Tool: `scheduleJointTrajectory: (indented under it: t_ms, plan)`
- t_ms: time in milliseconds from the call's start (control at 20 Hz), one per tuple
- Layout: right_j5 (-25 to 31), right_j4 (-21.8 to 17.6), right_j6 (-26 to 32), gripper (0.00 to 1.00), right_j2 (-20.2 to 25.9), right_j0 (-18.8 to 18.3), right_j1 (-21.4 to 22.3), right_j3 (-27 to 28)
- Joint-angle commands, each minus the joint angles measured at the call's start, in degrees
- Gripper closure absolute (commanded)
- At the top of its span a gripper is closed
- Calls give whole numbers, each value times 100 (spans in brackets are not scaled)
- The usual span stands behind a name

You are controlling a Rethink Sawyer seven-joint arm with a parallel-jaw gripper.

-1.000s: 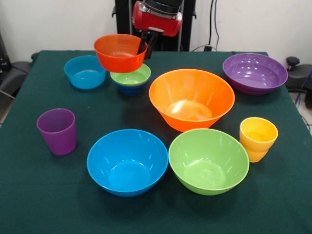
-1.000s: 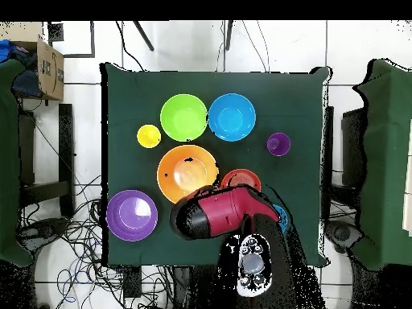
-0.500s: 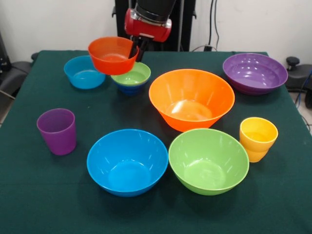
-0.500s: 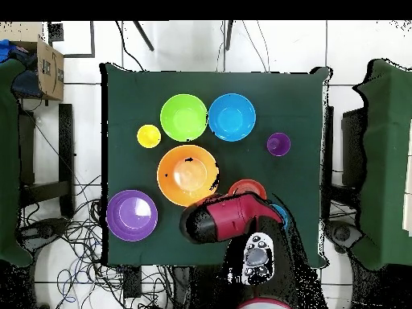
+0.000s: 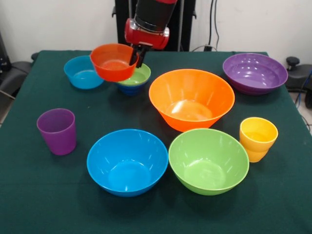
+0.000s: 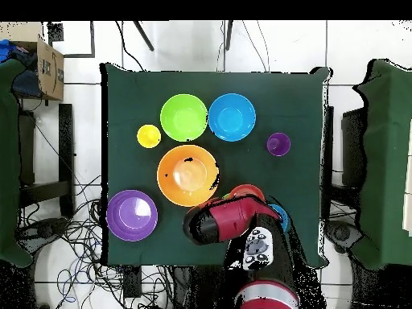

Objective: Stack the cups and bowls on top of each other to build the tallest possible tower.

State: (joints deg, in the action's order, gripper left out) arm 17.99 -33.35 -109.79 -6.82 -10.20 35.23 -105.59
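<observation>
My gripper is shut on the right rim of the small red-orange bowl and holds it tilted in the air. The bowl hangs just left of and above the small green bowl, which is nested in the small dark blue bowl at the back of the table. The small light blue bowl stands to the left. In the overhead view the red-orange bowl peeks out beside the red arm, which hides the gripper. The purple cup and the yellow cup stand at the sides.
The large orange bowl stands mid-table, the large blue bowl and the large green bowl in front. The wide purple bowl is at the back right. All rest on the green cloth.
The gripper carried the red-orange bowl a little left in the front view, then lowered it closer to the green bowl. Nothing else moved.
</observation>
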Motion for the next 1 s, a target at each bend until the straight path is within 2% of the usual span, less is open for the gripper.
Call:
scheduleJointTrajectory:
  t_ms: [50,1000]
  plan:
    - [-389,332,-927,100,314,8,-338,-141]
    - [-585,619,-1057,100,78,274,-319,-412]
